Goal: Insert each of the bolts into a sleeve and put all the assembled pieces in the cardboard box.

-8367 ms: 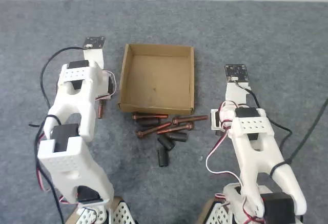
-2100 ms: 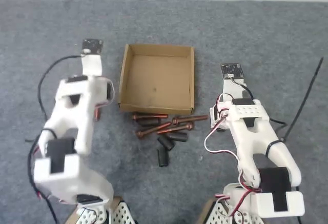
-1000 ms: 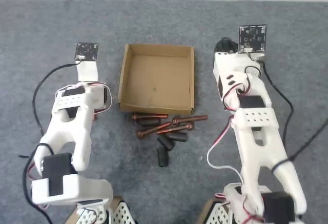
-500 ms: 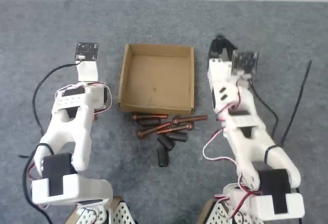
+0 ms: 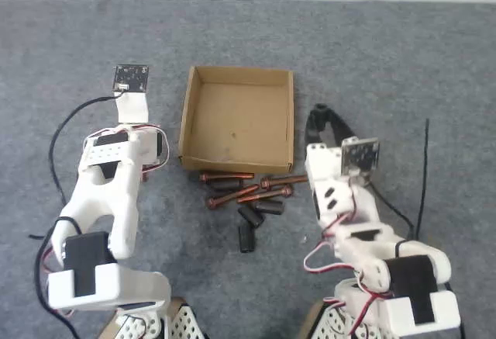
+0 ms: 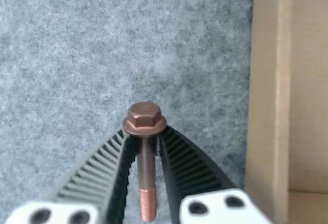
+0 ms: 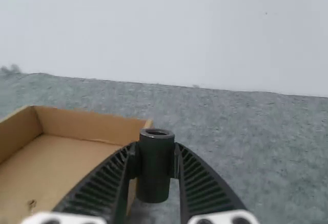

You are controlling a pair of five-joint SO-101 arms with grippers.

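1. Bolt (image 6: 146, 165) is clamped in the left gripper (image 6: 145, 130). The fingers pinch the shank just under the hex head; the head sits at the fingertips and the threaded end points away from the wrist camera.
2. The grip is on the shank, probably so the head can't slip through. The threaded end is clear of the fingers, so it is free for mating.
3. Just beside the left gripper is the outer wall of the cardboard box (image 6: 266, 106). Grey carpet (image 6: 102, 39) lies below.
4. The right gripper (image 7: 155, 152) is closed on a black sleeve (image 7: 155, 170), gripped mid-body. The open bore end is clear of the fingers, which looks like presentation for insertion.
5. In the high view the right gripper (image 5: 322, 122) sits just off the right wall of the box (image 5: 237, 126). The left arm is on the opposite side, so the bolt and sleeve are well apart with the box between them.
6. The box floor is bare, so nothing is assembled yet.
7. Loose bolts (image 5: 248, 186) and loose sleeves (image 5: 252, 219) lie on the carpet just in front of the box, between the arms.
8. Next step, as I judge it: bring both grippers together and line up the axes.
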